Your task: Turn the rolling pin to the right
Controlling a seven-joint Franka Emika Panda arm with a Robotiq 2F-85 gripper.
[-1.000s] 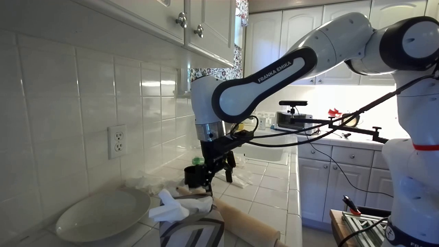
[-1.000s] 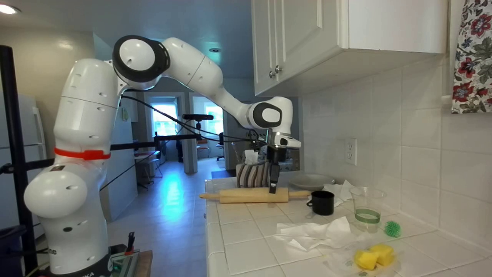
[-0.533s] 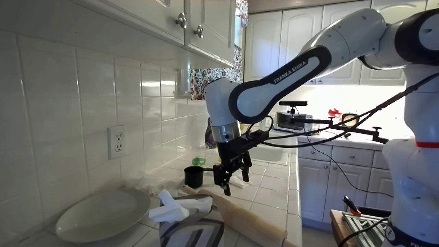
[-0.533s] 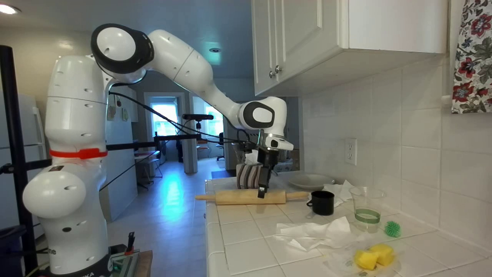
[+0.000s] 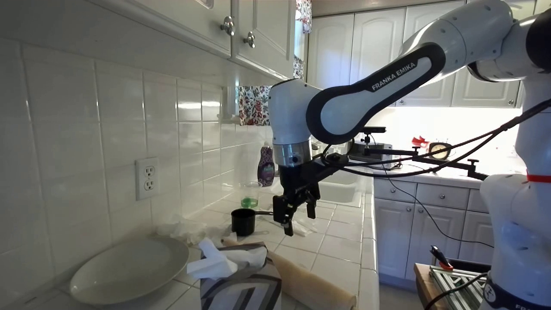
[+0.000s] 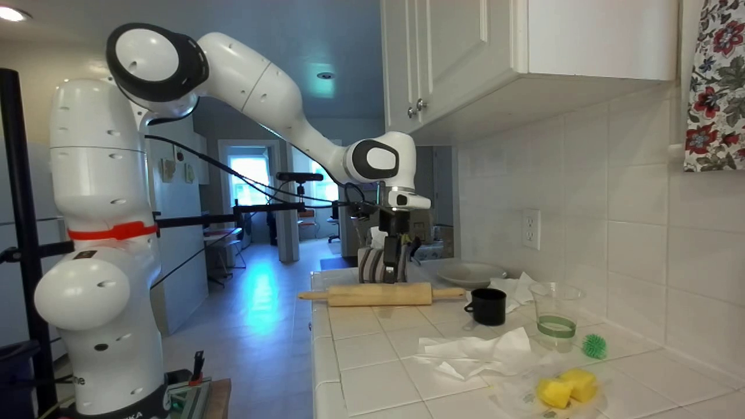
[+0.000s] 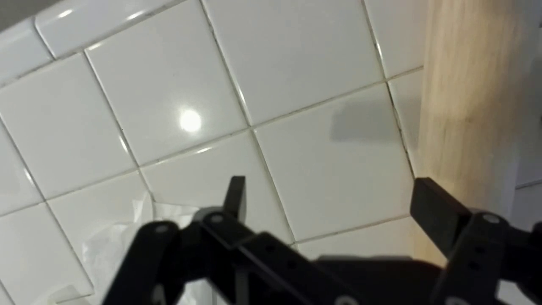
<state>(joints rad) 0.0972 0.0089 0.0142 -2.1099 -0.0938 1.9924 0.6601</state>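
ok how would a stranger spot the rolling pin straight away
Find the white tiled counter, then the striped tissue box on it. Beside that box lies the rolling pin, one end near the black cup. Unlike its neighbours, it is long, pale and wooden, with thin handles.

In both exterior views we see white cabinets (image 6: pixel 457 64), a tiled wall (image 6: pixel 637 195) with an outlet (image 6: pixel 531 229) and a floral curtain (image 6: pixel 717 87); in an exterior view, bright windows (image 6: pixel 251 164) stand far off and blue light (image 6: pixel 262 285) streaks the floor (image 6: pixel 285 364).

wrist view: rolling pin (image 7: pixel 465 106) cut off (perhaps blurred)
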